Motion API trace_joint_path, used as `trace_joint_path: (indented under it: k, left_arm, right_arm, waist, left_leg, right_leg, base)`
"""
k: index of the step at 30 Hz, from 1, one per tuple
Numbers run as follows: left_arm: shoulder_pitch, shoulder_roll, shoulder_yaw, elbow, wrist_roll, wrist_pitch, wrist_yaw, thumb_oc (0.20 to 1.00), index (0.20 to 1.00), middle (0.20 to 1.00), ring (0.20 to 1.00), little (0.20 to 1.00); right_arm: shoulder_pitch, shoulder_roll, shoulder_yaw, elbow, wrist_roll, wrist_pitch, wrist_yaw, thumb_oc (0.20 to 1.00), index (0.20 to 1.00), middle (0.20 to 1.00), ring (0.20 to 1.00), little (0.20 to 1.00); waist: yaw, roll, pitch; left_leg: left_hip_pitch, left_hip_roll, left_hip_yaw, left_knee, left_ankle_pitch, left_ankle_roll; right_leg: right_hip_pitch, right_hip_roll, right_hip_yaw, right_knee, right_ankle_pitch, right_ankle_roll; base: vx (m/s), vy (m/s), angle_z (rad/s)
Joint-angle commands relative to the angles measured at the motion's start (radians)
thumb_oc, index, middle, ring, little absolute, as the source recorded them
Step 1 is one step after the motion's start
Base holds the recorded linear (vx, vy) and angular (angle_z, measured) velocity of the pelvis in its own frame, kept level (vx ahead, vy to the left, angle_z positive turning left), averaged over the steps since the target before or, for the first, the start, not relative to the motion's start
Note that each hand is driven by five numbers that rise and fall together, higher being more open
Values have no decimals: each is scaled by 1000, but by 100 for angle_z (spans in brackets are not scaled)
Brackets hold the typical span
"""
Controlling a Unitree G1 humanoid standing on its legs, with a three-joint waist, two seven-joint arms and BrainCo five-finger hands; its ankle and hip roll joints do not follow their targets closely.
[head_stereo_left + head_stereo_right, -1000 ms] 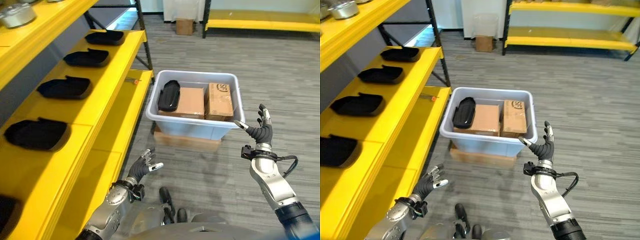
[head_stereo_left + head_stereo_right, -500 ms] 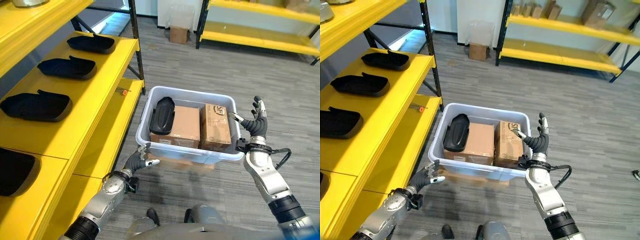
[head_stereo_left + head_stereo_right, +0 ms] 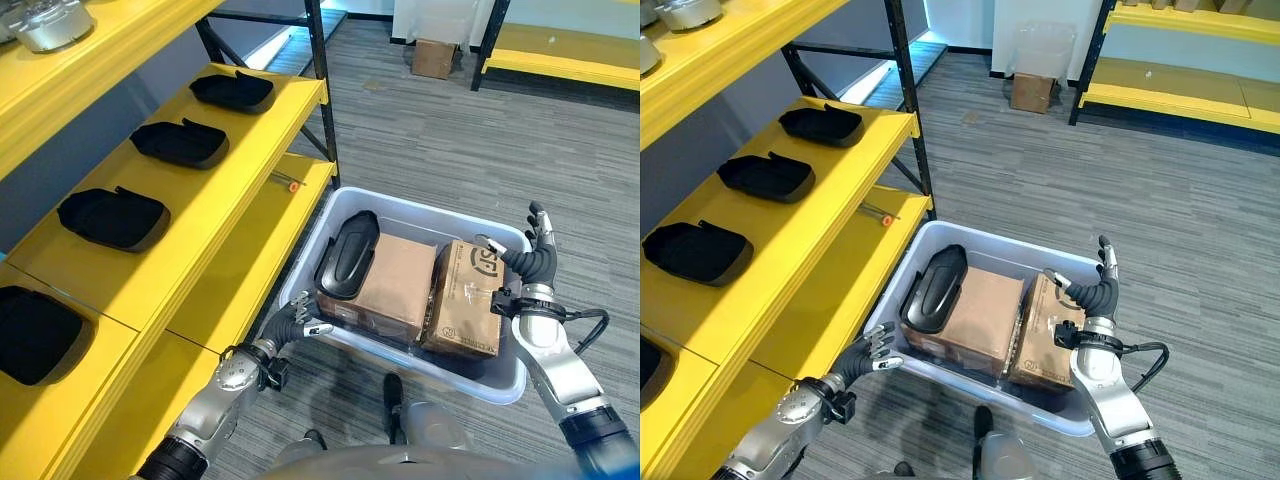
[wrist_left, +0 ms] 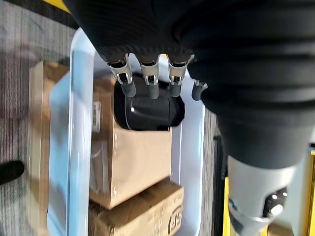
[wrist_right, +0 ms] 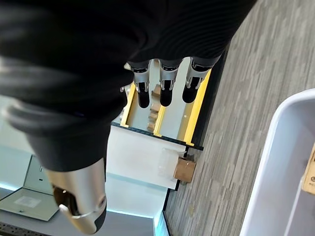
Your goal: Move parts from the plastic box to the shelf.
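Black part (image 3: 346,255) lies in the plastic box (image 3: 400,372) atop a cardboard box (image 3: 395,287), shelf-side end. Left hand (image 3: 296,322) at the near rim, right hand (image 3: 535,262) at right rim, both w/ fingers relaxed, empty. Best: left reaches in, grips part's middle, lifts clear before swinging to the shelf (image 3: 205,200).

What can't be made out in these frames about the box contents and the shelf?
- Floor of the plastic box: hidden in both eye views by two cardboard boxes and the black part; further parts cannot be told.
- Nearest black tray on the shelf: cut off by the left eye view's edge.
- Metal part on the upper shelf: cropped at the top edge.
- Left hand, right hand: both open, holding nothing.
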Motion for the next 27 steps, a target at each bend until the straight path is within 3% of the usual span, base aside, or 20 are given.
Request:
trace_joint_path:
  k: [1, 9, 10, 11, 12, 13, 15, 16, 17, 18, 21, 23, 25, 27]
  left_arm:
    - [-1, 36, 29, -47, 26, -42, -25, 1000, 1000, 1000, 1000, 1000]
    - [-15, 30, 33, -47, -10, -32, 5, 1000, 1000, 1000, 1000, 1000]
    - [-24, 28, 28, -45, -17, -39, 14, 1000, 1000, 1000, 1000, 1000]
    - [-31, 26, 28, -45, -25, -46, 20, 1000, 1000, 1000, 1000, 1000]
    - [-34, 24, 27, -45, -28, -47, 22, 1000, 1000, 1000, 1000, 1000]
    - [-43, 17, 32, -45, -26, -44, 28, 1000, 1000, 1000, 1000, 1000]
    - [-55, 8, 32, -44, -28, -40, 35, 1000, 1000, 1000, 1000, 1000]
    - [-56, 6, 31, -31, -38, -54, 44, 1000, 1000, 1000, 1000, 1000]
    - [-51, 8, 33, -18, -39, -70, 45, 1000, 1000, 1000, 1000, 1000]
    - [-53, 9, 32, -9, -42, -78, 47, 1000, 1000, 1000, 1000, 1000]
    - [-67, 4, 31, 19, -58, -90, 34, 1000, 1000, 1000, 1000, 1000]
    - [-83, -2, 26, 33, -54, -73, 16, 1000, 1000, 1000, 1000, 1000]
    - [-100, -19, 15, 44, -48, -54, 3, 1000, 1000, 1000, 1000, 1000]
    - [-97, -19, 11, 38, -35, -40, 5, 1000, 1000, 1000, 1000, 1000]
  right_arm:
    - [-2, -3, -18, -31, 3, -42, -7, 1000, 1000, 1000, 1000, 1000]
    - [-8, -12, -7, -22, 20, -31, 21, 1000, 1000, 1000, 1000, 1000]
    - [-7, -20, -10, -27, 23, -35, 21, 1000, 1000, 1000, 1000, 1000]
    - [-9, -23, -10, -28, 17, -39, 24, 1000, 1000, 1000, 1000, 1000]
    - [-11, -23, -10, -28, 14, -41, 25, 1000, 1000, 1000, 1000, 1000]
    - [-18, -25, -7, -23, 6, -45, 33, 1000, 1000, 1000, 1000, 1000]
    - [-25, -34, -3, -28, 14, -34, 41, 1000, 1000, 1000, 1000, 1000]
    - [-29, -46, 7, -37, 16, -32, 67, 1000, 1000, 1000, 1000, 1000]
    - [-31, -60, 17, -41, 27, -33, 78, 1000, 1000, 1000, 1000, 1000]
    - [-33, -68, 21, -39, 46, -35, 90, 1000, 1000, 1000, 1000, 1000]
    - [-35, -82, 18, -21, 99, -34, 125, 1000, 1000, 1000, 1000, 1000]
    - [-28, -76, 12, -9, 109, -23, 127, 1000, 1000, 1000, 1000, 1000]
    - [-18, -57, 0, -6, 132, -6, 135, 1000, 1000, 1000, 1000, 1000]
    - [-14, -40, -4, -7, 135, 6, 146, 1000, 1000, 1000, 1000, 1000]
  waist:
    - [-1, -35, -10]
    - [-9, -31, -13]
    - [-12, -39, -5]
    - [-8, -47, 6]
    - [-7, -47, 10]
    - [-8, -50, 19]
    - [-19, -47, 17]
    - [-22, -39, 13]
    - [-19, -39, 13]
    - [-20, -41, 18]
    - [-17, -32, 27]
    - [-26, -23, 29]
    - [-29, -12, 31]
    - [-28, -4, 29]
  left_leg:
    - [-23, -137, 28, 46, -79, 126]
    - [-50, -128, 16, 118, -94, 109]
    - [-96, -95, 24, 223, -68, 76]
    - [-158, -73, 18, 306, -10, 59]
    - [-177, -67, 9, 329, 6, 51]
    - [-203, -23, 5, 338, 35, 35]
    - [-173, 17, 4, 273, 24, 21]
    - [-144, 86, -39, 91, 138, -9]
    - [-152, 148, -100, 20, 244, -40]
    - [-159, 153, -126, 17, 253, -40]
    - [-157, 144, -151, 15, 219, -36]
    - [-153, 139, -134, 35, 202, -38]
    - [-123, 96, -123, 17, 143, -28]
    - [-95, 75, -109, -13, 133, -28]
  right_leg:
    - [28, -82, -86, 109, -98, 104]
    - [84, -49, -62, 78, -148, 56]
    - [97, -50, -56, 68, -150, 40]
    - [99, -47, -50, 57, -133, 20]
    - [103, -44, -43, 54, -134, 16]
    - [110, -43, -29, 58, -144, 9]
    - [118, -51, -21, 71, -174, 15]
    - [109, -52, -1, 85, -175, 12]
    - [108, -56, 27, 102, -187, 7]
    - [111, -66, 38, 119, -200, 5]
    - [105, -79, 42, 157, -221, 2]
    - [109, -87, 35, 167, -227, -1]
    - [103, -112, 28, 168, -212, 29]
    - [100, -134, 18, 148, -189, 52]
  base:
    - [66, -165, 18]
    - [57, -98, 0]
    - [-59, -123, -5]
    - [-65, -122, -5]
    - [-50, -44, -6]
    - [108, 87, -18]
    - [136, 262, -45]
    - [167, 564, -56]
    - [203, 644, -48]
    - [181, 472, -38]
    - [98, 288, -65]
    - [109, 330, -57]
    - [104, 272, -24]
    - [78, 180, -29]
